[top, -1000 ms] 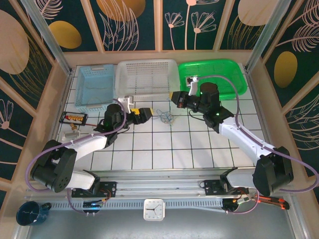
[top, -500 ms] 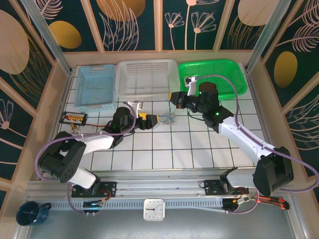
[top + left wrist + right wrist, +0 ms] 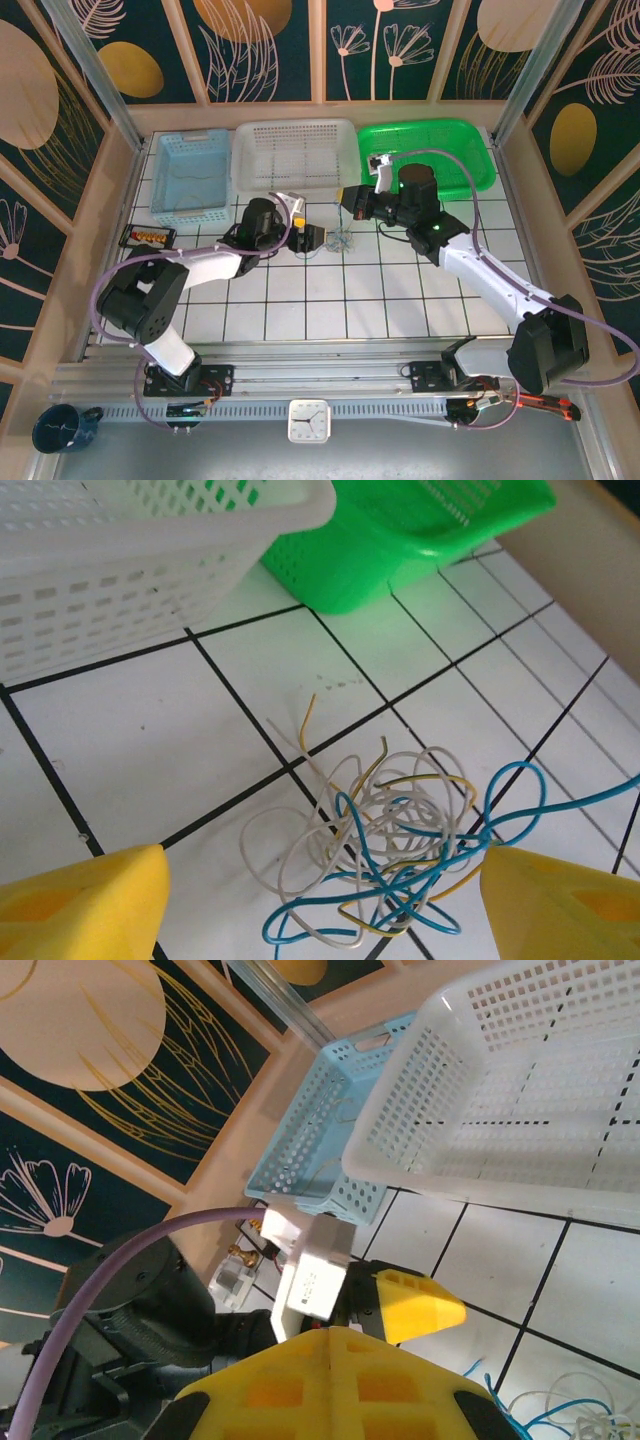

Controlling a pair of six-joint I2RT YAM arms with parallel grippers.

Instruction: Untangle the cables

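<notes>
Right, the cables sit in a loose yellow, blue and whitish knot mid-table, on the near side of the white basket. My left gripper points at them from above, jaws wide; I'd close on one blue loop, not the whole clump. The right gripper hangs pinched closed at their far right. White tiled table, leaf-patterned walls around.

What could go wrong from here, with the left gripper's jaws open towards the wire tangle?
1. The open left gripper points from above at the whole tangle of thin yellowish, blue and whitish wires; closing around it would likely clamp several strands together and tighten the knot.
2. The right gripper is shut and seems to hold a strand, so a pull may drag the bundle across the white tiled table rather than separate it.
</notes>
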